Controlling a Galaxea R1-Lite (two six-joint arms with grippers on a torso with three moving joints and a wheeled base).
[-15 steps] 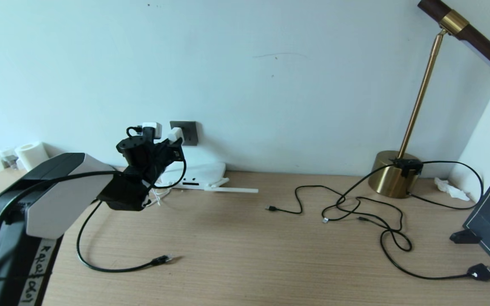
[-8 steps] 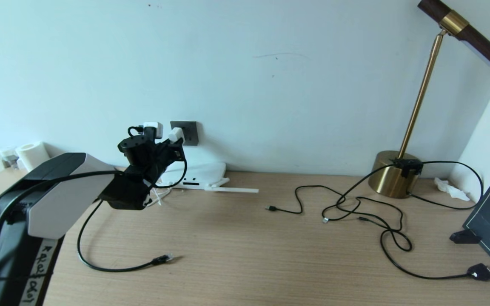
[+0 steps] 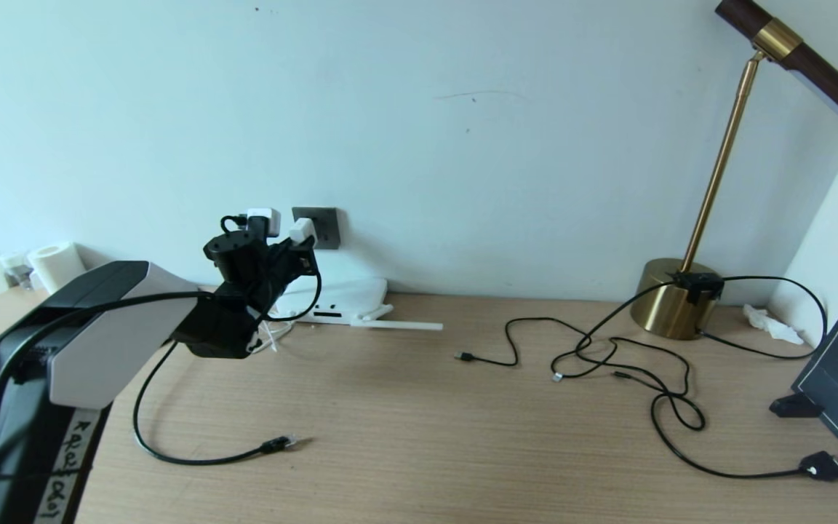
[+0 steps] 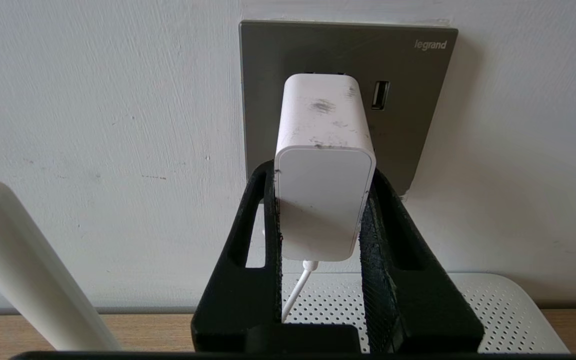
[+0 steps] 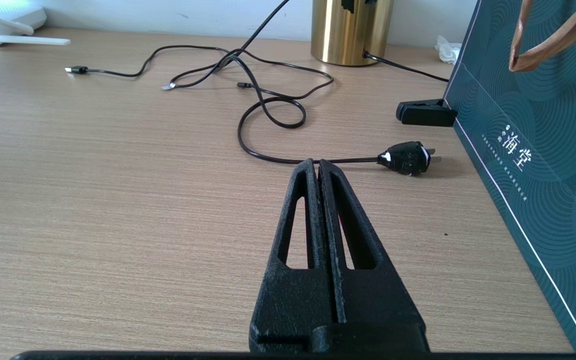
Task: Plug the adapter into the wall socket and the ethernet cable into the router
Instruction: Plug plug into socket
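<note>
Nearest the robot, on the wooden desk [image 3: 404, 437]: the ethernet cable [image 3: 193, 457] lies loose, its clip connector free on the surface, well apart from the router. Not yet handled.

Right gripper [image 5: 319, 167] hangs low over the desk on the far right side, fingers pressed together on nothing. A black plug [image 5: 405, 157] on a black cord lies just beyond it, beside a dark green bag [image 5: 528, 165]. Parked; no part in this step.

Mid-distance: left gripper [image 4: 320, 200] is raised off the desk and reaches toward the wall, clamped on the adapter [image 4: 324, 165], one finger on each flat side. The thin white cord drops from the adapter's rear face between the fingers.

Farthest: the wall socket [image 4: 408, 100], dark grey plate. The adapter's front end sits against the plate; whether the pins are fully seated cannot be read from here. The router [image 3: 339, 298] rests at the wall's foot just below the socket, one antenna [image 3: 396, 324] lying out along the desk.

Judgement on the step in hand: seating the adapter. Push straight along the pin axis, body square to the plate. Hold the clamp until the body is flush all round, then let go without dragging sideways. Mind the cord.
</note>
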